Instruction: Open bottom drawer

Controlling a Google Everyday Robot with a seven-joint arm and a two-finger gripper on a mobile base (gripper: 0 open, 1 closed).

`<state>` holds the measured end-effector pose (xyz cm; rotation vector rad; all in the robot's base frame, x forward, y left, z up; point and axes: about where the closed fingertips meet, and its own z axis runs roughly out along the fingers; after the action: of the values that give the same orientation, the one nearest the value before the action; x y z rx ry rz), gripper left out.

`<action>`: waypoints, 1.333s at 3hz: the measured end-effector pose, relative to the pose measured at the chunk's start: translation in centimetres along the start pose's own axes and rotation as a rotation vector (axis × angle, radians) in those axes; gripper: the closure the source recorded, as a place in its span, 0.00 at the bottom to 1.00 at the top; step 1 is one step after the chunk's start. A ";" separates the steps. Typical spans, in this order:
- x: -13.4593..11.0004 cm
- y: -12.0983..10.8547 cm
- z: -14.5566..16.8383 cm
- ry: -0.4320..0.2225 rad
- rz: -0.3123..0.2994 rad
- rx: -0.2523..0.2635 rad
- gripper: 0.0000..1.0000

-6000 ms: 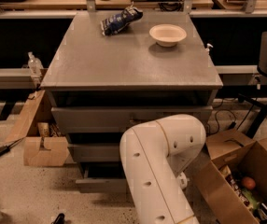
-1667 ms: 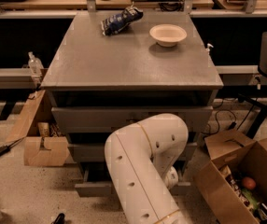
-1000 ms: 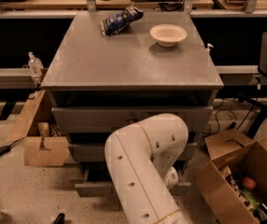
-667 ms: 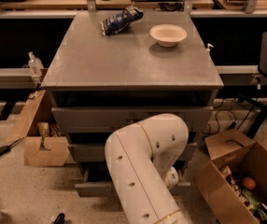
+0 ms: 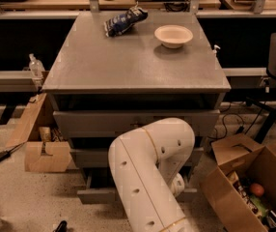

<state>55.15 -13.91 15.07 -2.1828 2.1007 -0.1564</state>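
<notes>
The grey cabinet (image 5: 133, 69) has three drawers in its front. The bottom drawer (image 5: 95, 195) is the lowest and slimmest, and its front stands a little out from the cabinet near the floor. Its knob is hidden behind my white arm (image 5: 145, 178), which bends down in front of the drawers. My gripper is low against the bottom drawer's front, behind the forearm. Only the wrist (image 5: 177, 185) shows beside the drawer's right end (image 5: 188, 195).
A blue bag (image 5: 124, 20) and a white bowl (image 5: 173, 35) lie on the cabinet top. An open cardboard box (image 5: 254, 187) stands on the floor at the right. A smaller box (image 5: 46, 154) and a leaning board (image 5: 26, 122) are at the left. Benches run behind.
Since six seconds ago my arm's elbow has swung left across the drawer fronts, and the bottom drawer front sits slightly further out. Over the last second nothing has visibly moved.
</notes>
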 end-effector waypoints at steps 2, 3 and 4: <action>0.3 0.6 1.4 0.010 0.009 -0.036 0.03; 0.3 0.5 1.0 0.010 0.009 -0.036 0.25; 0.3 0.5 0.8 0.010 0.009 -0.036 0.56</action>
<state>54.78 -14.27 14.24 -2.1967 2.1346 -0.1305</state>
